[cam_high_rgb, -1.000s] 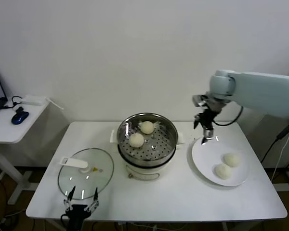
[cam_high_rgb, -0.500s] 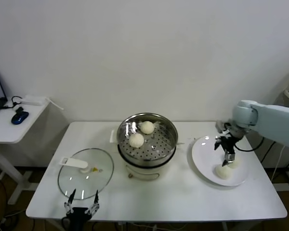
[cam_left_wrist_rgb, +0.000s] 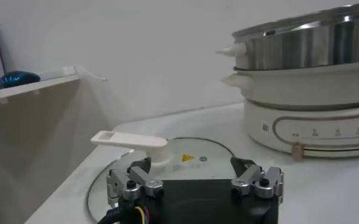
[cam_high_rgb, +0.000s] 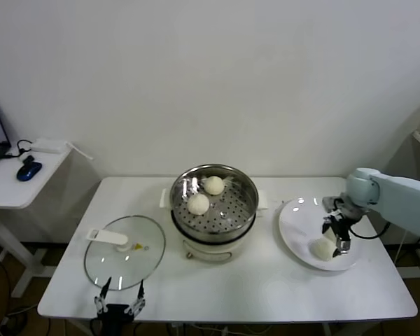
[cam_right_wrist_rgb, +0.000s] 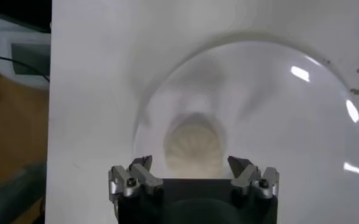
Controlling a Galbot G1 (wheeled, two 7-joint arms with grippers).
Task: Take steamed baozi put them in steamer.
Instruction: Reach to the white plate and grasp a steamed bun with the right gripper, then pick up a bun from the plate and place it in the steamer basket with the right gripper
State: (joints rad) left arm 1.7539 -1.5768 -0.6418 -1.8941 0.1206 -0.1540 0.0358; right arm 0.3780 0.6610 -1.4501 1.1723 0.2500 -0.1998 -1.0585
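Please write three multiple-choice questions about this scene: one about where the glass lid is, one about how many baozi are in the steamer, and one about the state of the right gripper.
1. Where does the glass lid lie?
A. On the steamer
B. On the table, on the robot's left of the steamer
C. On the white plate

2. How many baozi are inside the steamer?
A. None
B. Two
C. Four

3. What is the state of the right gripper?
A. Open, lowered over a baozi on the white plate
B. Shut, raised above the steamer
C. Parked by the lid

Answers:
1. B, the head view shows the lid flat on the table, with the left gripper parked near it.
2. B, one baozi and another sit on the perforated tray.
3. A, the right wrist view shows the jaws apart on either side of a plate baozi.
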